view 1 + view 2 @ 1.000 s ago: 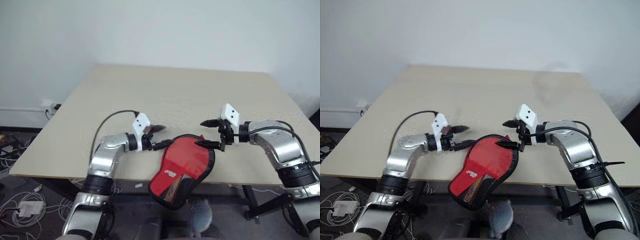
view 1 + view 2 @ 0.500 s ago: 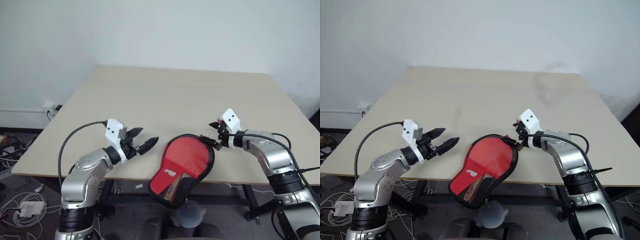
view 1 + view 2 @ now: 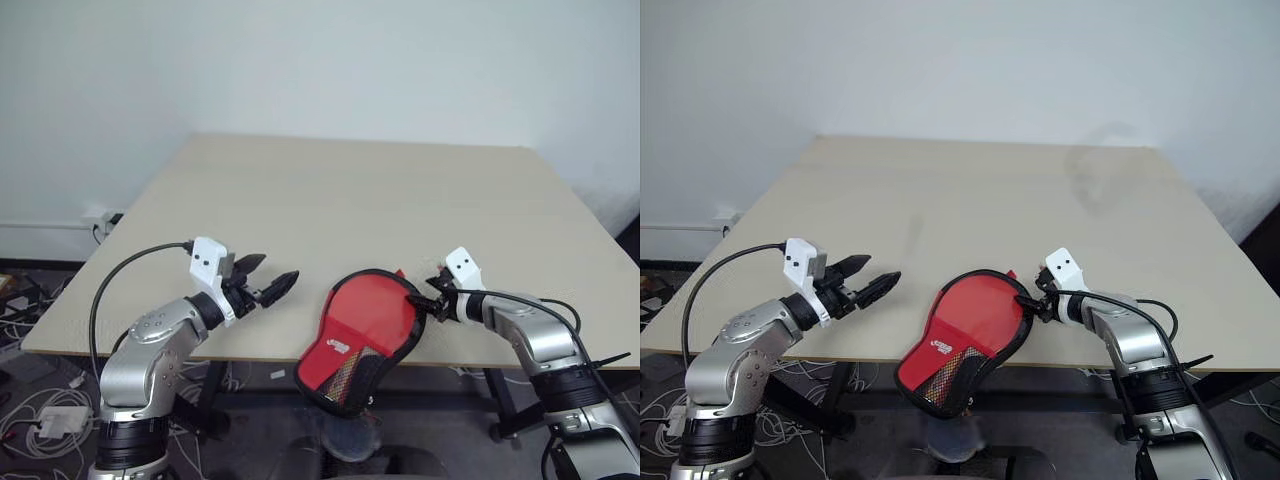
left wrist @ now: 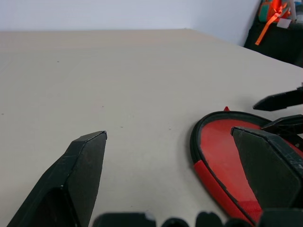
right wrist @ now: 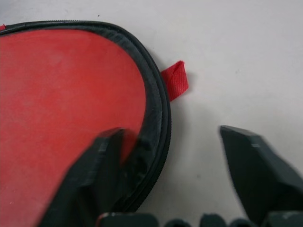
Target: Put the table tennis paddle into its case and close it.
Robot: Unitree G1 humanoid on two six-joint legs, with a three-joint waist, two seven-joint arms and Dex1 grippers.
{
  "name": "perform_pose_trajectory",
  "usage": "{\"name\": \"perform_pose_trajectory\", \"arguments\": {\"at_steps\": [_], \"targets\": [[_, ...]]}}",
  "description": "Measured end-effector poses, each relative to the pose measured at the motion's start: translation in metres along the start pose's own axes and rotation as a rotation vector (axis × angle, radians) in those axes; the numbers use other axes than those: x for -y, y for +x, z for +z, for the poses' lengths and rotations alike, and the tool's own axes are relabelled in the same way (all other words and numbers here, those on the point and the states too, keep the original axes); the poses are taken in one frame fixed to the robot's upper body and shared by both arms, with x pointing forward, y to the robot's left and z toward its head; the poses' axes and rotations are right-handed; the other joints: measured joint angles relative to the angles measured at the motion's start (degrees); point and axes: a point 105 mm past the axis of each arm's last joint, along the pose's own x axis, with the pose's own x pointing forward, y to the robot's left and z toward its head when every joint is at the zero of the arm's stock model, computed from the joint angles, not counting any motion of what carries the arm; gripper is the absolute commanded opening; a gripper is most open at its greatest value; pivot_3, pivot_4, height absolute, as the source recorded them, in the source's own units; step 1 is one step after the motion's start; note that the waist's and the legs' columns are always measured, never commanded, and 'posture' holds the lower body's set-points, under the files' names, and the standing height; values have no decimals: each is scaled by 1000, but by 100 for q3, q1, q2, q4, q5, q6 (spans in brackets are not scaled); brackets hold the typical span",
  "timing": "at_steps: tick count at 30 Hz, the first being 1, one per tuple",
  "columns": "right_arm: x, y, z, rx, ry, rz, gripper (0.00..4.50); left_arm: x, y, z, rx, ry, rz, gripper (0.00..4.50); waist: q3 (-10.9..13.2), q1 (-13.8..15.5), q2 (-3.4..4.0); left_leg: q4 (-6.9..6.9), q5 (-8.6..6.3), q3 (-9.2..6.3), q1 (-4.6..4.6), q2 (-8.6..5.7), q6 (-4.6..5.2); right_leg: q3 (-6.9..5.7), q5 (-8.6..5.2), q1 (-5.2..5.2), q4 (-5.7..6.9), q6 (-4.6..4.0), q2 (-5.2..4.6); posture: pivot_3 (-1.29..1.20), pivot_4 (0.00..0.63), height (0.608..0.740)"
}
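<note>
Two grippers flank one red case (image 3: 368, 325) at the near edge of the table (image 3: 330, 195) in the head views. We see the case lying flat just beside our right gripper (image 3: 432, 301), its narrow mesh end overhanging the table edge, while our left gripper (image 3: 268, 285) hangs well apart from it, fingers spread and empty. We judge the table tennis paddle to be inside the case, since no bare paddle lies near either gripper, though we cannot confirm it.

In the left wrist view, we look between two wide-open black fingers (image 4: 78, 177) across bare tabletop; the case's black-trimmed rim (image 4: 208, 165) lies ahead and to one side, with the other gripper's fingertips beyond it.

In the right wrist view, our fingers stand apart with nothing clamped between them: one finger (image 5: 99, 175) rests over the zipped black rim (image 5: 158, 118), the other (image 5: 255, 170) over bare table. A small red tab (image 5: 174, 80) juts from the rim just ahead.

We judge the case light, soft-walled fabric over a stiff flat core, apt to slide on the smooth top. The rim seam or the tab looks the surest hold, and pinching the broad face would likely slip.
</note>
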Motion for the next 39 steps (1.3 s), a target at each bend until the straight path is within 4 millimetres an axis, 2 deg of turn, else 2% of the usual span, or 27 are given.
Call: {"name": "perform_pose_trajectory", "arguments": {"at_steps": [7,16,22,25,30,35,39], "targets": [[-6,-2,0,-8,45,20,69,-3,0,3,6,6,5,4500,0,0,0,-8,1,2,2,0,-2,4,0,-3,0,0,-5,0,0,707],[-10,-1,1,-1,49,10,69,-5,1,11,19,30,2,4500,0,-6,0,-27,6,8,7,3,-11,11,0,-12,-1,-1,-3,0,0,707],[-2,-2,9,-12,-80,32,69,-6,2,10,15,28,2,4500,12,-15,18,-24,8,13,8,3,-13,14,0,-12,-1,-1,-3,0,0,707],[25,-7,32,-17,-240,20,69,-7,4,9,13,27,1,4500,44,1,57,-19,9,19,8,-3,-12,17,0,-11,-1,-1,-7,0,0,707],[72,-14,85,4,-512,-75,69,-7,9,5,5,22,-11,4500,50,-26,58,-21,10,21,8,5,-9,29,1,-15,-2,-1,13,0,0,707],[86,3,114,-28,-718,-127,69,-5,11,4,14,23,-8,4500,55,-115,61,-26,13,20,8,13,-13,38,1,-16,1,-3,28,0,0,707],[84,15,120,-45,-813,-135,69,-6,9,3,14,21,9,4500,57,-151,62,-28,13,18,8,13,-13,38,1,-15,0,-3,30,0,0,707]]}}
